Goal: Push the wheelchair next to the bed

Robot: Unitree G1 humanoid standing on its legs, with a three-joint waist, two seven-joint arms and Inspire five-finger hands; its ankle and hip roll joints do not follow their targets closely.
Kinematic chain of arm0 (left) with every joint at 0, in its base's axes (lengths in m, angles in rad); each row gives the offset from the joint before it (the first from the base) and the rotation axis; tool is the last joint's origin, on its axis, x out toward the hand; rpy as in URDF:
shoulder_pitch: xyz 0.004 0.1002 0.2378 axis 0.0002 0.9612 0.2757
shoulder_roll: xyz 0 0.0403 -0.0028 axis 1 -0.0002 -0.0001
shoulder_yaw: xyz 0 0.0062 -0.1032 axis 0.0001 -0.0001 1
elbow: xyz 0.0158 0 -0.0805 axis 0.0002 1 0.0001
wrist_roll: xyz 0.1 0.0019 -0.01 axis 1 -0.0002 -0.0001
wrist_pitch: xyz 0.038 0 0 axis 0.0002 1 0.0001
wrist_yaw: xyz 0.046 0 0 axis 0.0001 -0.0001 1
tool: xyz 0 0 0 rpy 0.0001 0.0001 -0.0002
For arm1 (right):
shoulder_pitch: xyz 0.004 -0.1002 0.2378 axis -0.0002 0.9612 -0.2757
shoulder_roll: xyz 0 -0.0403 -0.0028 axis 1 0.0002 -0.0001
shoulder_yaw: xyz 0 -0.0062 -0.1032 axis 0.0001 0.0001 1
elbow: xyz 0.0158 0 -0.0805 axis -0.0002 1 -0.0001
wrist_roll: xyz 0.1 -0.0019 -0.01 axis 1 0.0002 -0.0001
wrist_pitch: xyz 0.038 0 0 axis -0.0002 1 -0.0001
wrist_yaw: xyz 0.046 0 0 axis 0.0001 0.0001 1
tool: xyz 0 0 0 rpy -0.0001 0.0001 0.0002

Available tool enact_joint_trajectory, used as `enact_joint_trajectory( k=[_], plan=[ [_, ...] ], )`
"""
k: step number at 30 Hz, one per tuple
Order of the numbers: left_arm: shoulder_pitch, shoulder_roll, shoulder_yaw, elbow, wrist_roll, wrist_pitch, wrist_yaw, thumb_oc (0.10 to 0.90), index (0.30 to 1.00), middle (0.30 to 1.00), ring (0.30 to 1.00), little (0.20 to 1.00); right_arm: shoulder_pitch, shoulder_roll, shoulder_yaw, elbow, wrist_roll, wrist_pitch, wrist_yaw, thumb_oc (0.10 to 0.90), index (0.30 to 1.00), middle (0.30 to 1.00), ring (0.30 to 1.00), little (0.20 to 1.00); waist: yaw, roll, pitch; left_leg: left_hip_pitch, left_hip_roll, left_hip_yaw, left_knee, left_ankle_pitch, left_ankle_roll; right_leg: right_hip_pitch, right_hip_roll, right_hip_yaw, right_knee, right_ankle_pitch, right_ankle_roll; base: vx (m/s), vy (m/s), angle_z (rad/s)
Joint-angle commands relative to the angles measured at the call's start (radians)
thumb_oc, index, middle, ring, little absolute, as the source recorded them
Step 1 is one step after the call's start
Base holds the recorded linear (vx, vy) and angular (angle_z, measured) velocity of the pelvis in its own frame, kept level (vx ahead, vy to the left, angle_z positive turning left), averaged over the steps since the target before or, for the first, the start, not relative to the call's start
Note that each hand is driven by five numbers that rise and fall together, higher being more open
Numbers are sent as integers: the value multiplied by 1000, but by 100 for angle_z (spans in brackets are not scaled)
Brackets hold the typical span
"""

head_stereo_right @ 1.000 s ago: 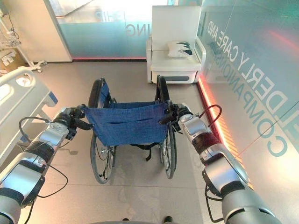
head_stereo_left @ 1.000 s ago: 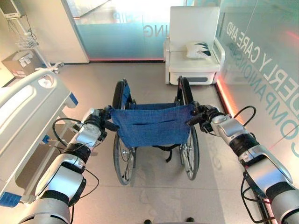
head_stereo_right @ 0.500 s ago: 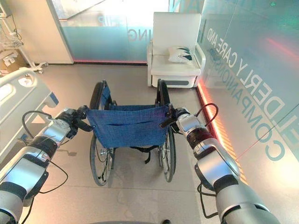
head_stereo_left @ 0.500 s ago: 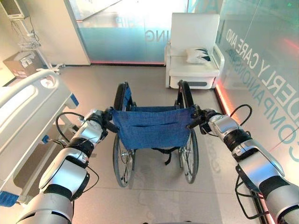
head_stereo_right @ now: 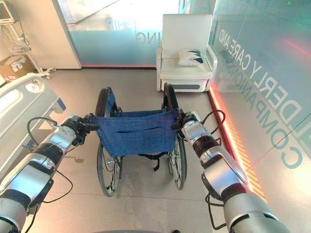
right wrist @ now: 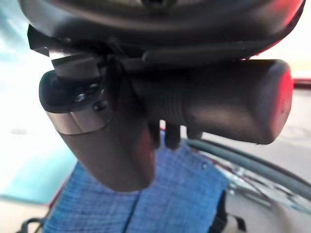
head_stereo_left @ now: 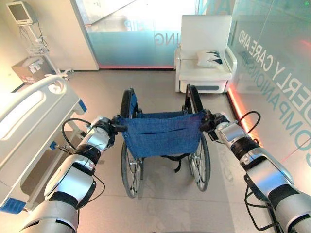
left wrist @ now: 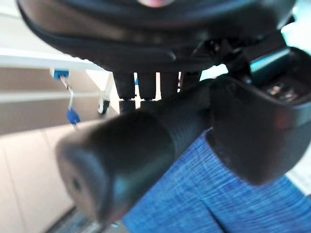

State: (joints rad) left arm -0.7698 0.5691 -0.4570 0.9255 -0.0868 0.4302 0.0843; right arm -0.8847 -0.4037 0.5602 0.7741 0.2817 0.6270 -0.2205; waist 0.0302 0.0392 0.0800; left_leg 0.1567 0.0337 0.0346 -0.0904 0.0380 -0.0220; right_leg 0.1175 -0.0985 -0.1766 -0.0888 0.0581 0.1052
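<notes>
A wheelchair (head_stereo_left: pixel 163 133) with a blue cloth backrest and large spoked wheels stands in front of me on the grey floor, facing away. My left hand (head_stereo_left: pixel 108 127) is shut on its left push handle (left wrist: pixel 131 145), the fingers curled over the black grip. My right hand (head_stereo_left: pixel 212 122) is shut on the right push handle (right wrist: pixel 218 99) in the same way. The white hospital bed (head_stereo_left: pixel 29 121) with its side rail lies to the left, a gap of floor between it and the wheelchair.
A white armchair (head_stereo_left: pixel 204 53) with a cushion stands ahead against the frosted glass wall. A lettered glass wall (head_stereo_left: pixel 277 73) runs along the right. A monitor stand (head_stereo_left: pixel 24 19) and a cardboard box (head_stereo_left: pixel 31 70) sit at the back left.
Both hands have closed on the wheelchair's handles, and the whole view has shifted only slightly. The bed's rail shows more fully on the left.
</notes>
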Motion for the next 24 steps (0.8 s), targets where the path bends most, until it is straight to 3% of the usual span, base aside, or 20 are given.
enact_joint_trajectory(
  k=[1,6,8,9,10,11,13,14,17,19,22,24],
  plan=[
    [-62,27,-36,42,-20,-78,46,400,300,300,300,300,-76,-4,21,-58,-67,-156,10,400,300,300,300,300,12,-45,5,-33,-118,14,3,-16,54,24,9,27,18,14,-32,52,77,-1],
    [-33,25,0,-14,-11,-118,71,400,300,300,300,300,-48,-18,13,-63,-84,-157,8,400,300,300,300,300,18,-36,21,-34,-126,2,4,-17,71,3,-6,33,94,-19,-32,48,122,0],
    [-34,43,-2,-39,-10,-124,66,400,300,300,300,300,-40,-29,7,-65,-78,-163,6,400,300,300,300,300,13,-22,35,-41,-121,8,13,-12,83,-48,-10,35,266,-47,-24,50,145,-1],
    [-39,65,-4,-67,-33,-125,73,400,300,300,300,300,-28,-52,6,-97,-65,-157,-5,400,300,300,300,300,1,-19,58,-47,-120,5,26,-5,85,-128,-3,45,415,-5,-4,11,66,-1],
    [-40,66,-4,-69,-35,-126,74,400,300,300,300,300,-27,-54,5,-100,-63,-156,-7,400,300,300,300,300,1,-19,59,-48,-121,5,27,-4,85,-136,-3,47,425,-3,-2,153,42,2],
    [-48,84,1,-91,-43,-131,57,400,300,300,300,300,8,-98,-6,-144,-40,-159,-10,400,300,300,300,300,-29,-37,103,-39,-140,-31,56,-14,83,-246,23,72,481,126,21,185,-13,5],
    [-48,83,0,-97,-37,-134,52,400,300,300,300,300,29,-113,-16,-157,-41,-164,-7,400,300,300,300,300,-45,-46,123,-25,-151,-54,68,-23,81,-284,25,77,459,167,27,283,-48,21],
    [-42,79,-1,-102,-37,-146,55,400,300,300,300,300,53,-128,-34,-184,-44,-160,-5,400,300,300,300,300,-75,-59,149,8,-165,-84,85,-50,77,-353,23,78,392,227,35,392,-91,60],
    [-62,55,-23,-81,-61,-181,74,400,300,300,300,300,51,-136,-44,-203,-23,-147,-27,400,300,300,300,300,-124,-67,170,64,-178,-139,94,-101,79,-407,38,91,182,247,33,506,-163,64],
    [-76,33,-32,-58,-70,-218,84,400,300,300,300,300,48,-148,-52,-203,-15,-142,-40,400,300,300,300,300,-151,-54,176,88,-172,-177,98,-126,83,-410,62,124,82,240,18,424,-151,88],
    [-103,4,-30,-28,-102,-257,90,400,300,300,300,300,32,-162,-48,-177,-16,-150,-26,400,300,300,300,300,-167,-71,151,99,-176,-152,157,-191,76,-373,46,113,80,233,-5,341,-170,87],
    [-98,-9,-26,-21,-119,-258,93,400,300,300,300,300,26,-168,-33,-175,-4,-147,-15,400,300,300,300,300,-171,-76,113,107,-159,-138,221,-189,50,-343,49,117,134,204,-23,415,-220,45]
  ],
)
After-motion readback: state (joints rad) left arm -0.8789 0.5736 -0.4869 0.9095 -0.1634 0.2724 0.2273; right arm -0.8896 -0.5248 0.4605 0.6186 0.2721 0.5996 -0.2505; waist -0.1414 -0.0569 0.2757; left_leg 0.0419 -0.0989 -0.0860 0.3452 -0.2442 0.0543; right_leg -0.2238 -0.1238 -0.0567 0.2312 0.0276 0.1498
